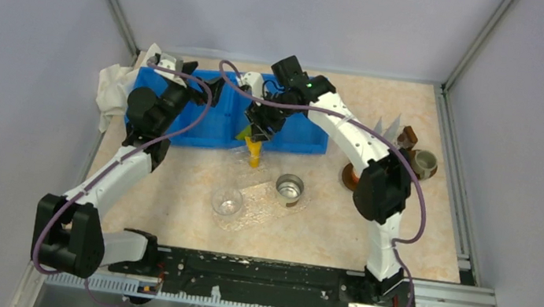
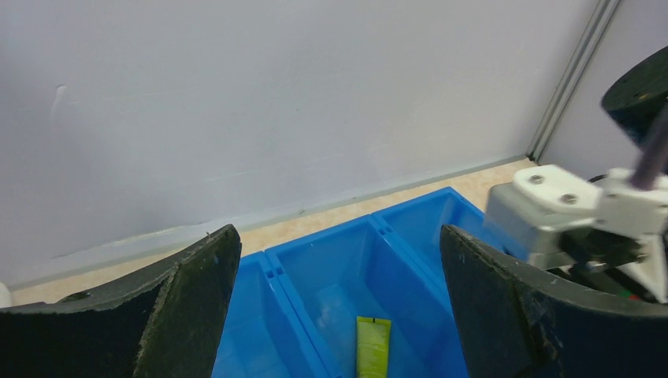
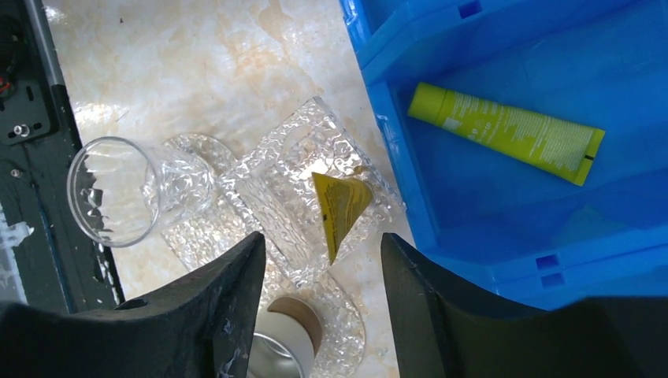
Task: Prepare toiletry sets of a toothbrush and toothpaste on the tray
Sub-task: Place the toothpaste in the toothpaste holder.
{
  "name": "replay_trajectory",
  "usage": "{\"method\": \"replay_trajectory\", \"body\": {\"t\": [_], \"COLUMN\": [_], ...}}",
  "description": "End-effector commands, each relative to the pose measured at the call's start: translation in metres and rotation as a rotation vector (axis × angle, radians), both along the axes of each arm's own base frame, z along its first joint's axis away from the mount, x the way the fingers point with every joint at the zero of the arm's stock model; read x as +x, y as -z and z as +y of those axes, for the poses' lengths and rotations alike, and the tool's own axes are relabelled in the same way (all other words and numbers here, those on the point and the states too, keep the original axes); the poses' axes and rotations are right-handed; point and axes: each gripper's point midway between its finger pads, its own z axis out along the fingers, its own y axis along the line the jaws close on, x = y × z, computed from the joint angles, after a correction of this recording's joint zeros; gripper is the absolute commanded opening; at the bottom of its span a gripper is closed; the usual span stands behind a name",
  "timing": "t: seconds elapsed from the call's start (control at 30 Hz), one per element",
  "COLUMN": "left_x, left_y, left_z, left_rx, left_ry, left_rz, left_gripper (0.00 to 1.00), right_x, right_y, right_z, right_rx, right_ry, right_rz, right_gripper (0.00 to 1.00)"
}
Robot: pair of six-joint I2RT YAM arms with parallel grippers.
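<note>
Right arm's folded in toward the middle, right gripper (image 3: pixel 323 240) aimed down just past the near rim of the blue bin (image 3: pixel 441 244). Its fingers are parted and pinching nothing, and a yellow toothpaste tube (image 3: pixel 340 206) sits under the gap at the tray (image 3: pixel 283 197) corner, though I can't tell if it's lying flat. Left gripper (image 2: pixel 339 244) hovers over the bin with fingers spread wide and empty, while a second yellow-green tube (image 2: pixel 372 346) lies in a compartment by the right gripper. Tray's clear bumpy plastic, with a clear glass cup (image 3: pixel 118 189) and a shiny metal cup (image 3: pixel 276 350) close by.
</note>
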Motion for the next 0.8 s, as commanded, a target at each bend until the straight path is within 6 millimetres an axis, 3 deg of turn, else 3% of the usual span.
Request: {"method": "replay_trajectory", "body": {"t": [0.0, 0.27, 0.4, 0.77], "left_x": [0.002, 0.014, 0.017, 0.021], "left_y": [-0.004, 0.007, 0.012, 0.016], "left_z": [0.003, -0.004, -0.007, -0.022], "left_rx": [0.0, -0.027, -0.04, -0.112], "left_ry": [-0.003, 0.061, 0.096, 0.211], "left_rz": [-0.014, 0.021, 0.033, 0.052], "left_gripper": [0.99, 0.99, 0.99, 0.99], "right_x": [-0.026, -0.067, -0.066, -0.065], "right_y": [-0.071, -0.091, -0.089, -0.108], "right_z": [-0.011, -0.053, -0.078, -0.144], "right_rx": [0.106, 0.156, 0.222, 0.533], "right_ry": [-0.07, -0.157, -0.122, 0.024], "right_rz": [-0.14, -0.232, -0.213, -0.22], "right_gripper": [0.57, 0.58, 0.58, 0.63]}}
